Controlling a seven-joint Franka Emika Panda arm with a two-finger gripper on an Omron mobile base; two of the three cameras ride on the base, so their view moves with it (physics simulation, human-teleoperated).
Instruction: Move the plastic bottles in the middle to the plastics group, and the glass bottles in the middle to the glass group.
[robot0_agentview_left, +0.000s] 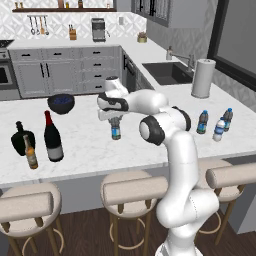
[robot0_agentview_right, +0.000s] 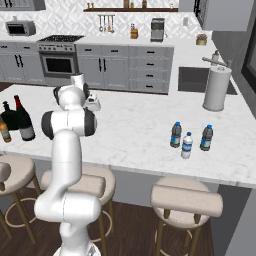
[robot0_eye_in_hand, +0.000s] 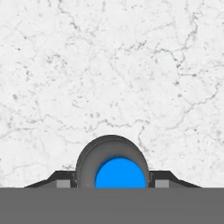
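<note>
plastic bottle (robot0_agentview_left: 115, 128) upright between the fingers (robot0_eye_in_hand: 65, 178), on counter (robot0_agentview_left: 85, 145)

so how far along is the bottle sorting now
Looks mostly done: the wine bottle stands beside the black bottle and beer bottle, and three water bottles are grouped by the paper towel roll. In hand: the gripper is down over the last water bottle mid-counter, fingers either side of its blue cap. Left: carrying it over to the plastics.
</note>
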